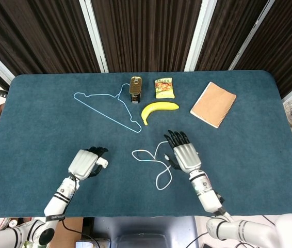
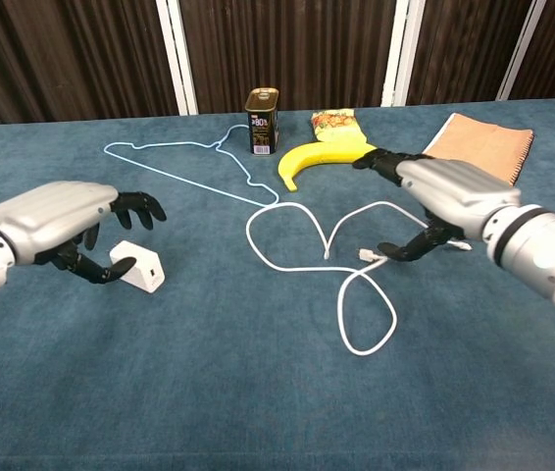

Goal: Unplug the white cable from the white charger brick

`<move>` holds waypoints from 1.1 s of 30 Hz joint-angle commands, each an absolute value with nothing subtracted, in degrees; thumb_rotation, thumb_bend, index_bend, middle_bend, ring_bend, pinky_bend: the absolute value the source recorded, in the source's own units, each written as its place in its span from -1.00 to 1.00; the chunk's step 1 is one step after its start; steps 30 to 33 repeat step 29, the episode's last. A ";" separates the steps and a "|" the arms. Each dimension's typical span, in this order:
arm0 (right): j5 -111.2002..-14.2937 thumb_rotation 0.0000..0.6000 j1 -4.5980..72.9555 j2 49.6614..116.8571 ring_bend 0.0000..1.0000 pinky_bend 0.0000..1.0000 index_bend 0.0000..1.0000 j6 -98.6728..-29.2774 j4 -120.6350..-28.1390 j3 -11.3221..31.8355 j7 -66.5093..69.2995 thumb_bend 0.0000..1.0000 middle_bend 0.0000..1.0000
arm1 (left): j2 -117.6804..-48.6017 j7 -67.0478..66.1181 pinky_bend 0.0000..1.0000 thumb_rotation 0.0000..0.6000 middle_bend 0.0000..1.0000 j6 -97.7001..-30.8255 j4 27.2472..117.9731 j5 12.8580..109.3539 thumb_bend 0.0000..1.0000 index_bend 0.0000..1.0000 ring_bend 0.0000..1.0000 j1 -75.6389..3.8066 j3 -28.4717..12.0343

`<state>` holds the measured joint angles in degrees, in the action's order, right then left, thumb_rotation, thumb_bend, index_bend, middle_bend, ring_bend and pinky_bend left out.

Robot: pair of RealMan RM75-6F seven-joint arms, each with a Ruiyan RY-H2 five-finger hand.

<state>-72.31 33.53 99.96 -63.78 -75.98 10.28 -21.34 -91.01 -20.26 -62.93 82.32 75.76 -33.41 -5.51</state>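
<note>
Silver-backed and dark-fingered, the left hand [image 2: 57, 221] hovers low over the blue cloth table [image 2: 209, 392] with its fingers spread and curved, gripping nothing. The white charger brick [image 2: 135, 269] lies flat on the cloth just beneath those fingertips; whether the thumb touches it is hard to tell from either view. On the other side, the right hand [image 2: 444, 196] is likewise open, fingers extended, palm down, holding nothing. The white cable [image 2: 307, 257] lies loose on the table between the two hands, curling in a heart-like loop and a smaller loop nearer the robot, and its plug end rests just beside the right thumb, unplugged and well apart from the brick. Farther back sit a pale blue wire hanger [image 1: 107, 108], a small tin can [image 1: 135, 89], a snack packet [image 1: 164, 88], a banana [image 1: 159, 108] and a brown spiral notebook [image 1: 213, 104].
</note>
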 commanded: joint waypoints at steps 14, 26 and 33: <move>-81.21 1.00 12.45 66.92 -1.00 -1.00 -1.00 -83.94 -105.26 -5.89 -26.33 -0.38 -1.00 | -66.98 -1.56 -0.78 1.00 -1.00 -80.10 92.87 90.40 -0.13 -1.00 -1.00 -19.11 5.12; -86.90 1.00 1.63 66.38 -1.00 -1.00 -1.00 -96.90 -96.48 -6.31 -12.85 -0.47 -1.00 | -68.93 8.10 -0.91 1.00 -1.00 -93.68 79.78 95.13 -0.12 -1.00 -1.00 -9.12 7.03; -86.59 1.00 1.82 65.97 -1.00 -1.00 -1.00 -94.99 -96.71 -5.95 -12.74 -0.47 -1.00 | -68.73 8.35 -0.91 1.00 -1.00 -93.56 79.46 95.86 -0.12 -1.00 -1.00 -8.84 7.08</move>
